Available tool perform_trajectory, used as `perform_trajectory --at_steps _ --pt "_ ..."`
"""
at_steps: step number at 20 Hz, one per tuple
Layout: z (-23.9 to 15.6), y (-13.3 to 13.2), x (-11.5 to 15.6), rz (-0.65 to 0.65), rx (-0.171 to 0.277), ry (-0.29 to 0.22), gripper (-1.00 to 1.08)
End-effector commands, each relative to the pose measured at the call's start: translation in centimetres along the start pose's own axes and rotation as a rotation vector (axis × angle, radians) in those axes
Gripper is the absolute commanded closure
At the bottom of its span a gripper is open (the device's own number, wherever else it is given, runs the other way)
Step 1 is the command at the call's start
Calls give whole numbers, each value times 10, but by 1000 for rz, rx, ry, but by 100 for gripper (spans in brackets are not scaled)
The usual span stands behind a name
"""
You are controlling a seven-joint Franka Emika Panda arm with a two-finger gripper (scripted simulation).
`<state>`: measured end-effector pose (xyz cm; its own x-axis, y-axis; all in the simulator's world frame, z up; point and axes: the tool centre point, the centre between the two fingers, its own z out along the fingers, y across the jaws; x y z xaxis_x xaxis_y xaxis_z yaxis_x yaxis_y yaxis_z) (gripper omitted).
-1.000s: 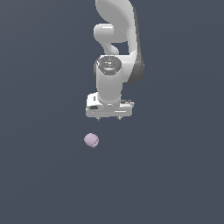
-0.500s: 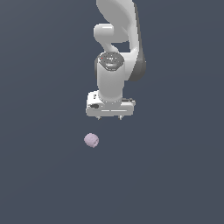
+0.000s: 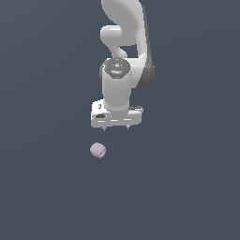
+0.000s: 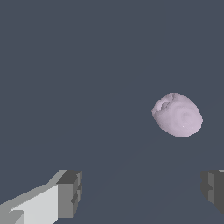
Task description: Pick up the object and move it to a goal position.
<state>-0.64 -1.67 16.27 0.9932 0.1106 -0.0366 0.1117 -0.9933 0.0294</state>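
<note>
The object (image 3: pixel 98 150) is a small pale lilac-pink lumpy ball lying on the dark grey floor. In the wrist view the object (image 4: pixel 177 114) shows large, apart from both fingers. My white gripper (image 3: pixel 116 127) hangs above the floor, a short way off from the ball toward the exterior view's right. In the wrist view the gripper (image 4: pixel 142 192) is open, its two grey fingertips (image 4: pixel 70 194) set wide apart with nothing between them.
Plain dark grey ground fills both views. The white arm (image 3: pixel 123 56) rises behind the gripper toward the exterior view's top.
The arm has turned at the wrist and the gripper has shifted slightly. The ball has stayed where it was.
</note>
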Motion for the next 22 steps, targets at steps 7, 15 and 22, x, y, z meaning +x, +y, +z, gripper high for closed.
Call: perform_trajectory --at_steps 7,15,22 --pt "11 14 8 -135 0 3 -92" --pt "26 33 17 -318 3 10 -92" --pt "40 51 25 -479 5 17 -92"
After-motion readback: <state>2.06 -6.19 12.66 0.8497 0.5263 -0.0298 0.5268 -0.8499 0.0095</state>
